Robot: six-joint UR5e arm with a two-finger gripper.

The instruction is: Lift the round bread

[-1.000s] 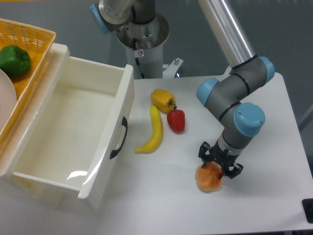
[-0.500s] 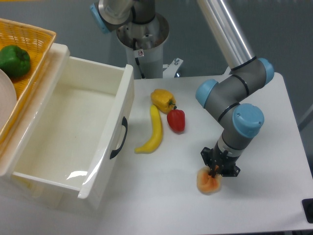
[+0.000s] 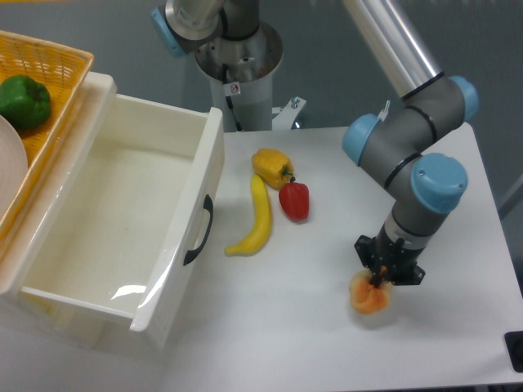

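Tool [image 3: 379, 280] fingers look pinched onto the top of the round bread [image 3: 369, 296] at lower right of the frame, just above the tabletop [image 3: 458, 212], and I worry such a shallow grip lets it slip free.

Open drawer [image 3: 122, 220] at table's [image 3: 278, 327] left, basket [image 3: 49, 106] behind it holding a pepper [image 3: 23, 100], banana [image 3: 255, 219] right of drawer, two peppers [image 3: 282, 184] beside banana, bread [image 3: 369, 294] at front right under gripper [image 3: 384, 276]
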